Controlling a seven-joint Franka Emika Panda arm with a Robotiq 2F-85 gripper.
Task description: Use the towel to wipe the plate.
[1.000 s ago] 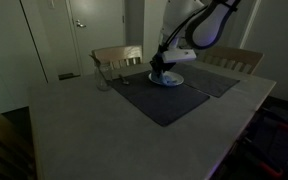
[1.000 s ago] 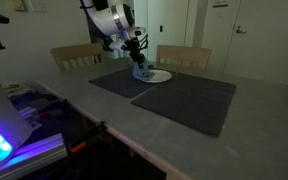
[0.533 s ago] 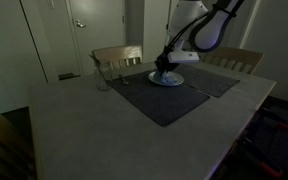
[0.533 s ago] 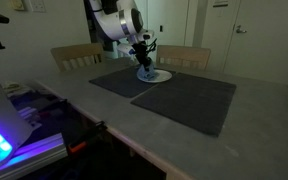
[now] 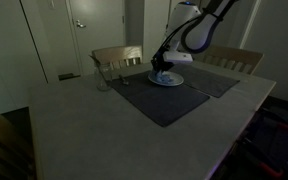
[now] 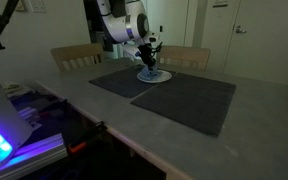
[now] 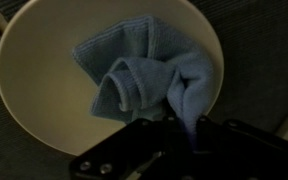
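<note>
**Plate** (image 7: 14,70): cream and round, it fills the upper left and centre of the wrist view. In both exterior views it sits on a dark placemat (image 6: 184,100) on the table (image 6: 74,100), upper centre of frame.

**Towel** (image 7: 144,75): blue and bunched, it lies inside the plate, right of its middle and touching its surface.

**Fingers** (image 7: 206,132): at the lower right of the wrist view. As far as we can tell, they are closed on a fold of the towel and hold it down on the plate.

**Progress:** the towel is gripped and on the plate, so we judge the wiping to be under way. The left part of the plate lies bare beside the towel, and we cannot tell whether it has been wiped. We judge that sweeping the remaining surface is what is left.

**Change:** set against a second ago, the fingers sit slightly further right over the plate in an exterior view (image 6: 147,66), and the arm (image 6: 134,25) has turned with them. The plate, the placemat and the glass (image 5: 102,80) at the left keep their places.
</note>
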